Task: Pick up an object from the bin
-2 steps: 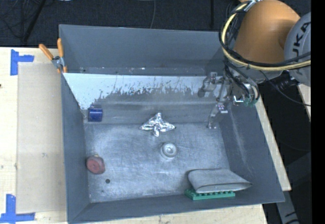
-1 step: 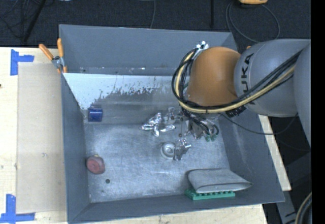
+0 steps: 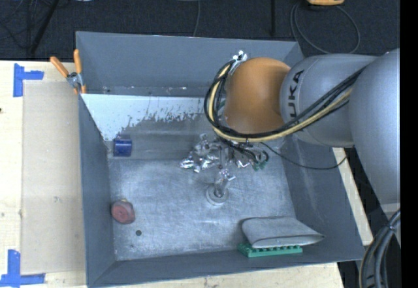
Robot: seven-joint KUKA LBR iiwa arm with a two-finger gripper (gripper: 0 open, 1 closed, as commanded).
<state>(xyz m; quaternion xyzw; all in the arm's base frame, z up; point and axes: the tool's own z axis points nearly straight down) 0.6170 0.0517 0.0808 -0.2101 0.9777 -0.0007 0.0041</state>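
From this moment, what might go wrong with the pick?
1. The gripper hangs low over bare floor in the middle of the bin; a grasp here would likely catch nothing, and going lower may hit the metal.
2. The blue block lies by the back wall and the grey brush with a green base by the front wall; the walls may hinder a grasp.

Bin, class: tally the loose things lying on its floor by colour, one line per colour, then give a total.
Blue: 1, a small block
Pinkish red: 1, a round disc
Grey on a green base: 1, a long brush-like piece
Total: 3
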